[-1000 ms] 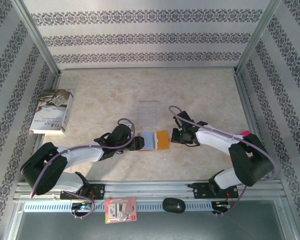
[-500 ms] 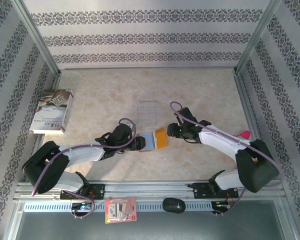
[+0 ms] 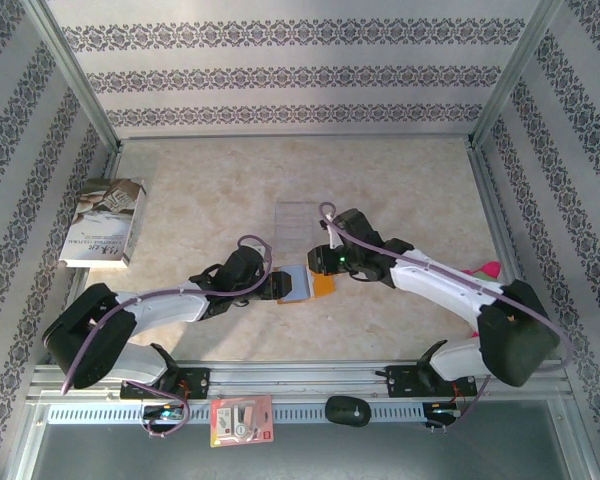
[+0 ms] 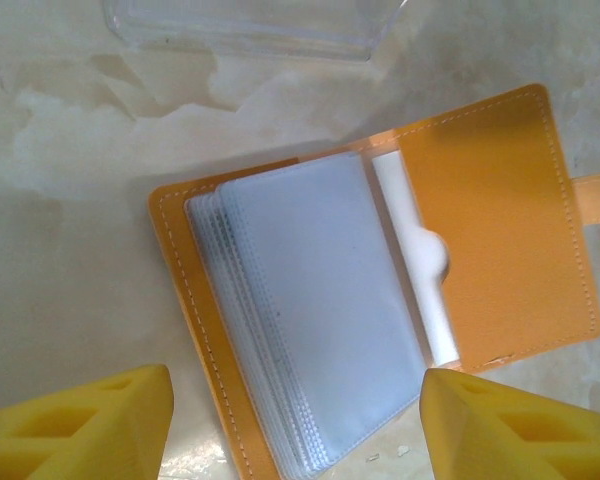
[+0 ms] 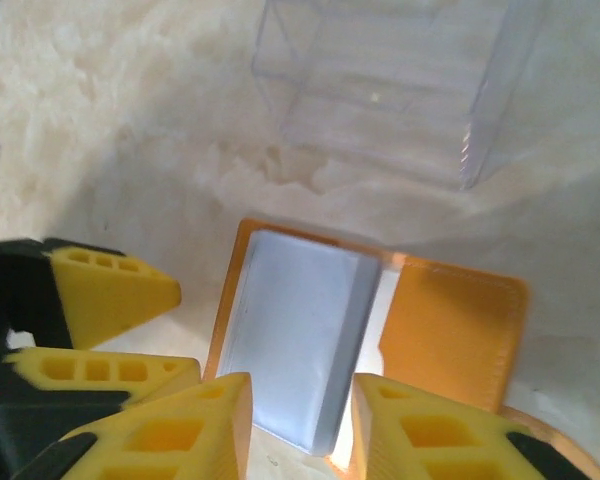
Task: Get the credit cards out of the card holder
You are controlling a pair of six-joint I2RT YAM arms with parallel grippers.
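Observation:
The card holder (image 3: 302, 284) lies open on the marble table, orange leather with a stack of grey-blue clear sleeves (image 4: 315, 300). It also shows in the right wrist view (image 5: 450, 330). The credit cards are hidden; a white strip (image 4: 412, 250) sits at the mouth of the orange pocket, and I cannot tell whether it is a card. My left gripper (image 4: 300, 440) is open, its yellow fingers (image 4: 90, 425) straddling the holder's near edge from the left side (image 3: 275, 287). My right gripper (image 5: 300, 430) hovers partly open well above the holder, coming in from the right (image 3: 322, 264).
A clear plastic stand (image 3: 298, 222) is just beyond the holder. A book (image 3: 105, 222) lies at the far left. A red-and-white packet (image 3: 241, 420) and a black object (image 3: 347, 410) rest on the front rail. Metal frame posts and patterned walls close in the table.
My right arm has swung left until its gripper hangs over the card holder, and its jaws went from shut to partly open. The left arm has held still.

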